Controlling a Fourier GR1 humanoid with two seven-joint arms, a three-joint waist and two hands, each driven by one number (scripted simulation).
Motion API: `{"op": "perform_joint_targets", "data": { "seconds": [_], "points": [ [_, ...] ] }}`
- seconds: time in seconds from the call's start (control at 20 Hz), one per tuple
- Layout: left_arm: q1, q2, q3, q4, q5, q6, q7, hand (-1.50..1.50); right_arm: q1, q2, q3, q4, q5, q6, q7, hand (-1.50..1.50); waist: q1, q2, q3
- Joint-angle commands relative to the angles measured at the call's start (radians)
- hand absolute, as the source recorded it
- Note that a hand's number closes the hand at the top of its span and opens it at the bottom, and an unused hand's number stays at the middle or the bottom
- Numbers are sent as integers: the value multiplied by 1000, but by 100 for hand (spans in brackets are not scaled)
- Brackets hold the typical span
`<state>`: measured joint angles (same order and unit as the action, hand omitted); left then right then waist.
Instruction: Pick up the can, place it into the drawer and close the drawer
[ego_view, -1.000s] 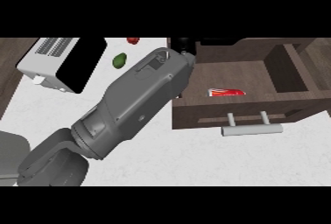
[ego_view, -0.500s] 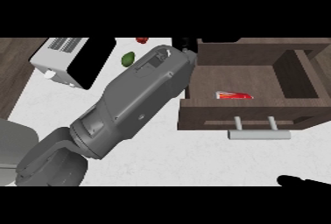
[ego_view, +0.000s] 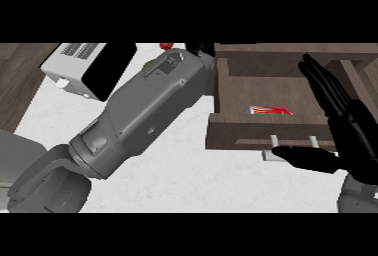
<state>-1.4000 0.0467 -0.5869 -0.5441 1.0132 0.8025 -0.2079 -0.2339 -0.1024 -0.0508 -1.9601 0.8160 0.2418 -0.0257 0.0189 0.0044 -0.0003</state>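
The red can (ego_view: 269, 111) lies on its side inside the open dark wood drawer (ego_view: 244, 138), near the front wall. My right hand (ego_view: 353, 135) is open at the right. Its straight fingers point up over the drawer's right side, and the thumb stretches left across the drawer's grey handle (ego_view: 270, 154), hiding most of it. My left forearm (ego_view: 140, 115) runs diagonally up to the drawer's far left corner, where only a black bit of the left hand (ego_view: 199, 49) shows.
A white and black toaster-like appliance (ego_view: 83, 74) stands at the upper left on the white counter (ego_view: 184, 185). A small green thing (ego_view: 150, 63) and a red one (ego_view: 166, 46) peek out beside my left forearm.
My right hand has come up from the lower right edge and now stands over the drawer's front and handle. The left arm has hardly moved, and the can lies where it was.
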Motion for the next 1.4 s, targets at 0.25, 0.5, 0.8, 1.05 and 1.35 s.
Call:
{"op": "perform_joint_targets", "data": {
  "seconds": [0.25, 0.5, 0.8, 1.05, 1.35],
  "points": [
    [25, 63, -5, -90, -47, 38, 88, -150, -197, -61, 91, 417, 232, -135, -98, -150, 16, -2, 1],
    [88, 124, -27, -204, -81, 65, 142, -150, -282, -26, 100, 631, 345, -275, -65, -150, 23, -6, 1],
    [141, 208, -27, -317, -109, 70, 189, -150, -391, 0, 50, 948, 405, -450, -67, -150, 38, -2, 1],
    [165, 263, -27, -357, -138, 58, 230, -150, -476, -31, 7, 1152, 434, -583, -115, -150, 31, 3, 2],
    [205, 302, 4, -403, -148, 39, 234, -150, -551, -19, -30, 1329, 465, -738, -117, -150, 36, 13, 2]
  ]
}}
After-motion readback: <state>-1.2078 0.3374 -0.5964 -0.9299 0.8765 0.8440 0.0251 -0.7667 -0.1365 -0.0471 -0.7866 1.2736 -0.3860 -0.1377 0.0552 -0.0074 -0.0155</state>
